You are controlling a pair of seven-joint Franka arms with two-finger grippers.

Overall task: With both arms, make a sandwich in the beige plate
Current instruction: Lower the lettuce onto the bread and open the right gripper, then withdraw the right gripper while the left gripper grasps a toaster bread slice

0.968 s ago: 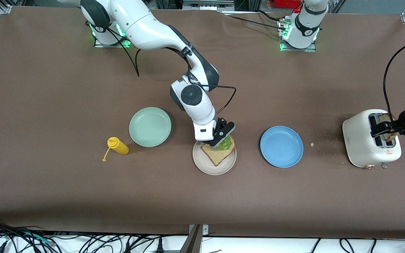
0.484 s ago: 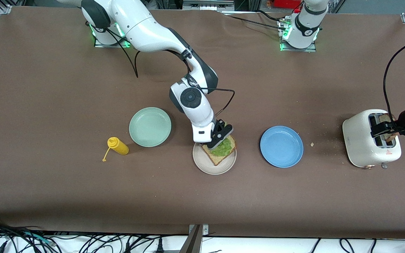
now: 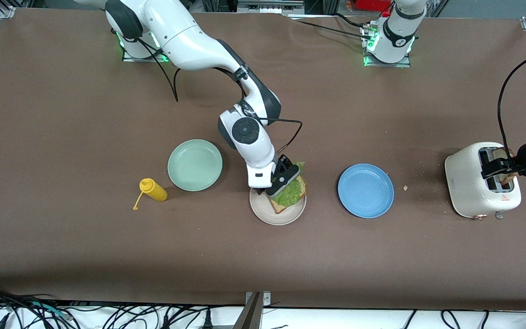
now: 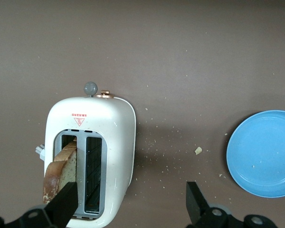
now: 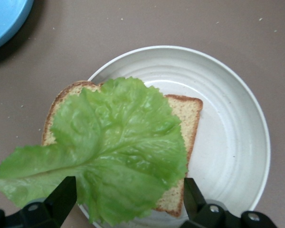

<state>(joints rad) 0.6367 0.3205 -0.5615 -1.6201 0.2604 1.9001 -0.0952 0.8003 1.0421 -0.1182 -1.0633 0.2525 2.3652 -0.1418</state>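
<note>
One slice of bread (image 3: pixel 290 197) lies flat in the beige plate (image 3: pixel 263 211), with a lettuce leaf (image 3: pixel 290 191) spread over most of it; the leaf's long axis runs off the plate's rim on the side away from the front camera. The right claw (image 3: pixel 285 179) hangs just above that overhanging end, its fingers (image 5: pixel 61 200) apart and holding nothing.

The second slice (image 4: pixel 59 166) stands upright in a slot of the white toaster (image 3: pixel 481 185), well apart from the plate at the left arm's end of the tabletop, with the blue plate (image 3: pixel 365 190) between them. The left claw (image 4: pixel 131 202) is over the toaster with its fingers spread, one finger (image 4: pixel 66 199) right at the slice, the other out past the toaster's side, so the left arm is plainly the nearer one for it.

I judge the coming move to be a straight lift out of the slot. The slot walls leave little play, while the brown tabletop (image 3: pixel 427 114) toward the sandwich lies open.
</note>
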